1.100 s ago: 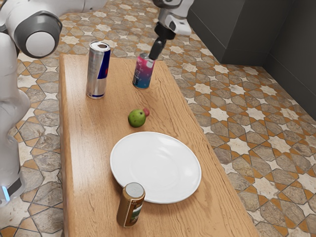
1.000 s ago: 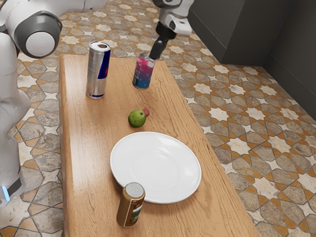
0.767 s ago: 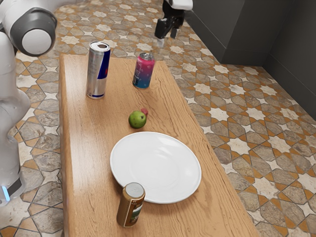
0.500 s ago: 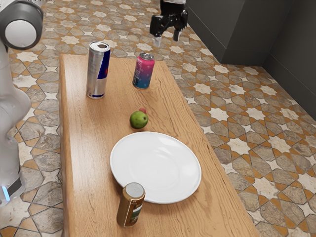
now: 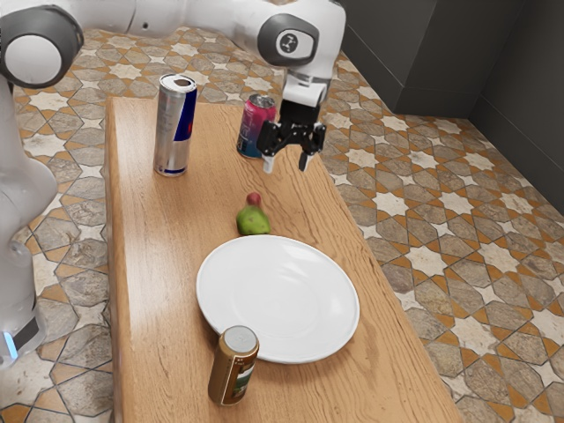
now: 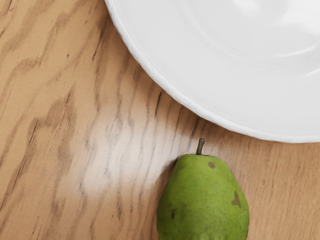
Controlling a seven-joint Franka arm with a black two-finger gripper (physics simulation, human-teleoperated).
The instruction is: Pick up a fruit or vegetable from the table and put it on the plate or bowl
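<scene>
Pear [image 6: 202, 200] base and most of plate [image 6: 170, 65] beyond the wrist view's edge

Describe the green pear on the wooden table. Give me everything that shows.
The green pear has smooth, matte skin with a few brown specks and a short brownish stem. It lies on its side on the wooden table, with the stem pointing at the white round plate and stopping just short of its rim. In the exterior view, a small, separate reddish thing shows beyond its end away from the plate. Only the table touches it. The open black gripper hangs above, apart from it.
</scene>
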